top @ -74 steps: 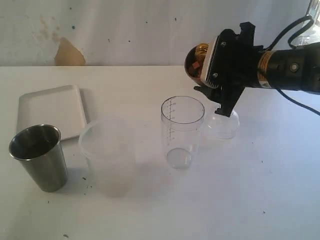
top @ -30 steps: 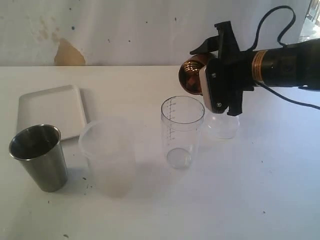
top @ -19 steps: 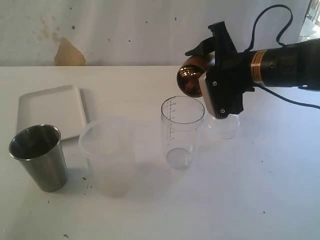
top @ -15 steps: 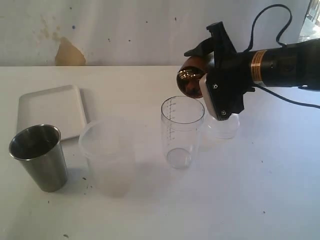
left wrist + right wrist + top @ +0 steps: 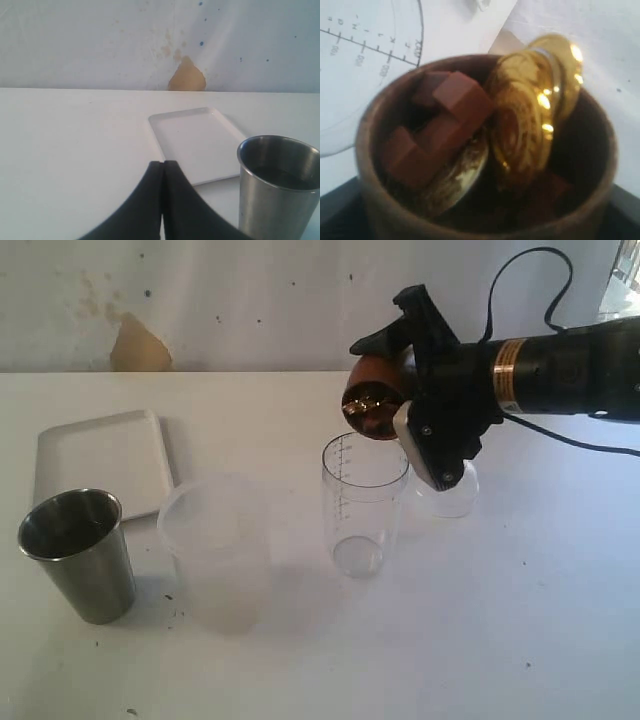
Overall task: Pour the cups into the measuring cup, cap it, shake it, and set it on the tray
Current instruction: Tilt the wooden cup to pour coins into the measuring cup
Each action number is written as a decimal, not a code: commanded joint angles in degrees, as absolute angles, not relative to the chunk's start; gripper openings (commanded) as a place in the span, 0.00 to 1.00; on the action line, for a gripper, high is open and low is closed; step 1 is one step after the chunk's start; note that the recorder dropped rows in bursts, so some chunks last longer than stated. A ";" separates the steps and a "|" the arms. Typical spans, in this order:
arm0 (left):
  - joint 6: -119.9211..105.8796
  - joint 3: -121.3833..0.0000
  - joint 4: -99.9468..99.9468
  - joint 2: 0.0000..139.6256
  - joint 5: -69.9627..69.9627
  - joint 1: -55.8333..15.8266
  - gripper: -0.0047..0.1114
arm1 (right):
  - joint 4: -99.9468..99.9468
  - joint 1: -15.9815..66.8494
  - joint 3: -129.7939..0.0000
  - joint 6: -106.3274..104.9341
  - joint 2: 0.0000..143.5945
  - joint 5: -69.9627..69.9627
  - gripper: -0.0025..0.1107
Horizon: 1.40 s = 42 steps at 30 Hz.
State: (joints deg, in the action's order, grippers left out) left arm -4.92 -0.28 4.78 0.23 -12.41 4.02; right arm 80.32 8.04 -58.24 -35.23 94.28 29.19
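My right gripper (image 5: 405,390) is shut on the brown wooden cup (image 5: 373,400), tipped on its side with its mouth over the rim of the clear measuring cup (image 5: 364,502). Inside the wooden cup (image 5: 485,150) lie reddish-brown blocks (image 5: 440,120) and a shiny gold piece (image 5: 535,110); the measuring cup's graduation marks (image 5: 370,50) show beyond the rim. The steel tumbler (image 5: 80,555) stands at the front left, also in the left wrist view (image 5: 277,187). My left gripper (image 5: 163,163) is shut and empty, near the tumbler. The white tray (image 5: 100,460) lies at the left.
A wide frosted plastic cup (image 5: 215,550) stands between the tumbler and the measuring cup. A small clear dome-shaped lid (image 5: 447,490) rests on the table right of the measuring cup, under my right gripper. A wall with a tan stain (image 5: 138,345) backs the table.
My right gripper has moved left and rolled further, tipping the wooden cup's mouth down toward the measuring cup's rim. The left arm and the other cups have not moved.
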 commanded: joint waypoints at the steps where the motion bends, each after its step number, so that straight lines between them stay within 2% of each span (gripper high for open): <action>1: -4.58 0.00 4.64 0.00 -11.99 3.82 0.04 | 79.28 8.27 -58.77 -36.50 94.01 29.51 0.02; 20: -4.58 0.00 4.64 0.00 -11.99 3.82 0.04 | 78.97 8.27 -58.77 -43.73 94.50 31.25 0.02; 25: -4.58 0.00 4.64 0.00 -11.99 3.82 0.04 | 71.96 8.61 -58.77 -43.73 94.50 33.46 0.02; 42: -4.58 0.00 4.64 0.00 -11.99 3.82 0.04 | 67.45 8.61 -58.77 -43.36 94.85 30.04 0.02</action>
